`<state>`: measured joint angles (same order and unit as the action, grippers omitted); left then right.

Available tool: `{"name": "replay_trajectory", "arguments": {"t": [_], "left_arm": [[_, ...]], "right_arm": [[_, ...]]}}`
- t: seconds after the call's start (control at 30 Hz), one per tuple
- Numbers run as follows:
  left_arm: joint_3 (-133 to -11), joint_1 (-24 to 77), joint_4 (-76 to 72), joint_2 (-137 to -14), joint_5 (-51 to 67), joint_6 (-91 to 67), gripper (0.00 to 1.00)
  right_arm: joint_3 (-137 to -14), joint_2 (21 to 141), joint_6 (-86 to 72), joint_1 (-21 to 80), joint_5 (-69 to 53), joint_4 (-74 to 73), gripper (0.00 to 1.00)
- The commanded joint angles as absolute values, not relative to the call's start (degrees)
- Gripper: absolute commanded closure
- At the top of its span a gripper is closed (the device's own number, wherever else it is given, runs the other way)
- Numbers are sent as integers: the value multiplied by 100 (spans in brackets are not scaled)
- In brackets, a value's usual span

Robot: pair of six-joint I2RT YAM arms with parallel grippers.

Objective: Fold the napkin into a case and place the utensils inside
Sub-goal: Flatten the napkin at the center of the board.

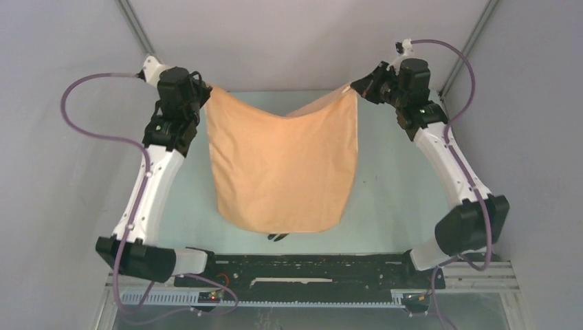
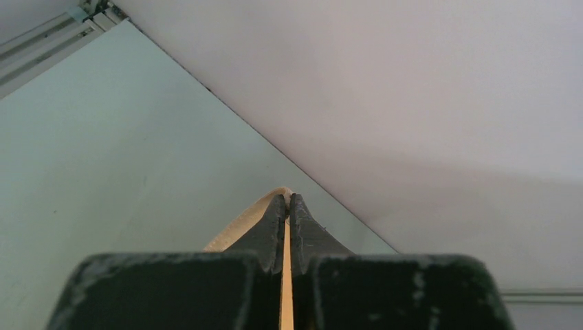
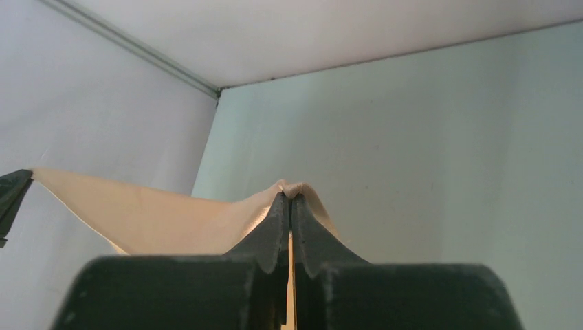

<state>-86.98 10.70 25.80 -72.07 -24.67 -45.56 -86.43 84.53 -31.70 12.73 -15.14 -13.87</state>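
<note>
Both arms reach to the far side of the surface (image 1: 392,192), each holding one far corner of the napkin (image 1: 282,172). Left pincer (image 1: 205,91) is clamped tight on the left corner; in the left wrist view the jaws of the left pincer (image 2: 287,206) are pressed together with a thin peach strip of napkin (image 2: 240,223) between them and curling over the tip. Right pincer (image 1: 354,88) is likewise closed on the right corner; in the right wrist view the right pincer (image 3: 291,203) pinches a small bunched fold, and the napkin (image 3: 158,216) stretches away to the left. The napkin is spread between the two arms in the middle of the surface, its top edge sagging in a shallow V and its body narrowing toward a rounded near edge. Cannot tell whether that near edge touches the surface. Utensils (image 1: 278,236): only a small dark tip shows, poking out just under the napkin's near edge, near the centre; the rest is hidden by the cloth.
</note>
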Motion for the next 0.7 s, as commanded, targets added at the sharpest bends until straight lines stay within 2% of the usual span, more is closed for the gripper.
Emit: {"name": "replay_trajectory", "arguments": {"t": [0.0, 0.33, 0.67], "left_arm": [[-9287, 853, 1854, -7885, -2048, -4513, 100], [-10161, 505, 1636, -9424, -1549, -4551, 100], [-10435, 284, 1333, -10345, -1141, -4522, 100]], "right_arm": [[-9618, 9131, -3214, 1127, -1685, -751, 100], [-11263, 11078, -3286, 870, -1917, -1079, 100], [-11614, 11875, -3298, 804, -2053, -1015, 100]]}}
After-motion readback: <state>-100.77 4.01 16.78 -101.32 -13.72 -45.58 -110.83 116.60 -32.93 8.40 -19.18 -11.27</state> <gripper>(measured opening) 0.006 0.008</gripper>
